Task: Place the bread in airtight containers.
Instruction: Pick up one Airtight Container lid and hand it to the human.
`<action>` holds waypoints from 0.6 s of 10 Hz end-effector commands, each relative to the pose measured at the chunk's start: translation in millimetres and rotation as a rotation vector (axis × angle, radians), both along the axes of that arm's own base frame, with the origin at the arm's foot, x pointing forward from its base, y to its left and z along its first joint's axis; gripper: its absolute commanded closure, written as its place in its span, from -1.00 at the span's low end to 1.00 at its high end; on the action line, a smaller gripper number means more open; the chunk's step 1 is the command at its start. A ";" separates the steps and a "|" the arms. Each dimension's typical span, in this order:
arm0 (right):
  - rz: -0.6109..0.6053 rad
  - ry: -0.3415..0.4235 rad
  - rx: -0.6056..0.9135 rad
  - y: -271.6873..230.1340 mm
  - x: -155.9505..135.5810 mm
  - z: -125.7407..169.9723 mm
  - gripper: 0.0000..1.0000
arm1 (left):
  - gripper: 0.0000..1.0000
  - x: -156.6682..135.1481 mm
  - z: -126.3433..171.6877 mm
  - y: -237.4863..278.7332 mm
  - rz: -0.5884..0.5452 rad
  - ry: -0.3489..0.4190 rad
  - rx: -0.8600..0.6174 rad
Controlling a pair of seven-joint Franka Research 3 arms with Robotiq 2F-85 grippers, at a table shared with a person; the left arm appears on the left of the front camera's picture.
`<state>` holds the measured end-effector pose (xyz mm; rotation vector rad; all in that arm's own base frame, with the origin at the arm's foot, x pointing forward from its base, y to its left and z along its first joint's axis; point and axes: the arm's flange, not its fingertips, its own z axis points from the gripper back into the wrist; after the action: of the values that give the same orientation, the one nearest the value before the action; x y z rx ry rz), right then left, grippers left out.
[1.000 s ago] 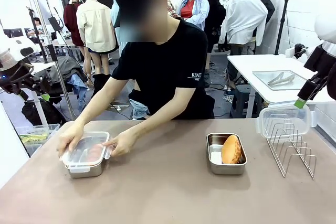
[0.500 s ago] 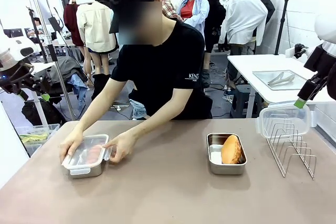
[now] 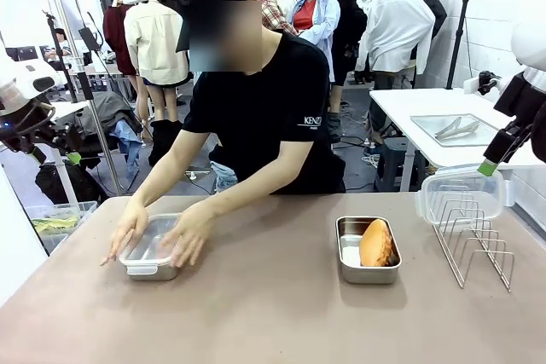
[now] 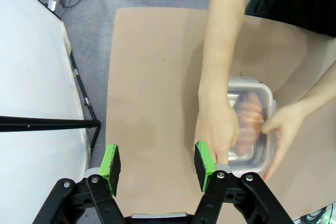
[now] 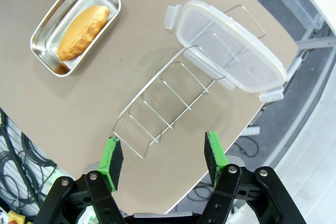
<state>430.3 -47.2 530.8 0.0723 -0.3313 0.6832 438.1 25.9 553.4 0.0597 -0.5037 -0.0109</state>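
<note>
The ridged croissant-like roll (image 4: 249,121) lies inside the lidded container (image 3: 150,270), seen through its clear lid in the left wrist view. This container sits at about 9 o'clock on the brown counter (image 3: 273,313). The person's right palm (image 3: 128,232) presses on the lid at the container's 9 o'clock end and the person's left palm (image 3: 189,232) on its 3 o'clock end. Whether the clips are snapped down cannot be told.

The smooth orange-brown bun (image 3: 376,243) lies in the open pan (image 3: 368,277), which stands uncovered right of the counter's middle, toward 3 o'clock and well apart from the lidded container. The bun fills the pan's 3 o'clock side and leaves bare steel at its 9 o'clock side.

At the pan's 3 o'clock, near the counter's edge, stands a wire rack (image 3: 478,249). A spare clear lid (image 3: 461,193) with a white rim leans on the rack's 12 o'clock end, tilted.

The robot's left hand (image 4: 156,153) hangs over the counter's 9 o'clock edge, well above and apart from the person's right palm. Its green-padded fingers are spread wide and grip nothing. The robot's right hand (image 5: 163,148) hangs above the wire rack, its fingers likewise spread apart and holding nothing.
</note>
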 end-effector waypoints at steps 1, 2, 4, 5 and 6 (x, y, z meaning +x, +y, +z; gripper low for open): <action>-0.006 0.019 -0.020 0.1 2.2 3.8 -0.56 | -0.47 -0.8 0.6 -0.3 0.019 -0.003 -0.003; -0.006 0.019 -0.020 0.1 2.2 3.8 -0.56 | -0.47 -0.8 0.6 -0.3 0.019 -0.003 -0.003; -0.006 0.019 -0.020 0.1 2.2 3.8 -0.56 | -0.47 -0.8 0.6 -0.3 0.019 -0.003 -0.003; -0.006 0.019 -0.020 0.1 2.2 3.8 -0.56 | -0.47 -0.8 0.6 -0.3 0.019 -0.003 -0.003; -0.006 0.019 -0.020 0.1 2.2 3.8 -0.56 | -0.47 -0.8 0.6 -0.3 0.019 -0.003 -0.003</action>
<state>430.3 -47.2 530.8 0.0723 -0.3313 0.6832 438.1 25.9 553.4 0.0597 -0.5037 -0.0109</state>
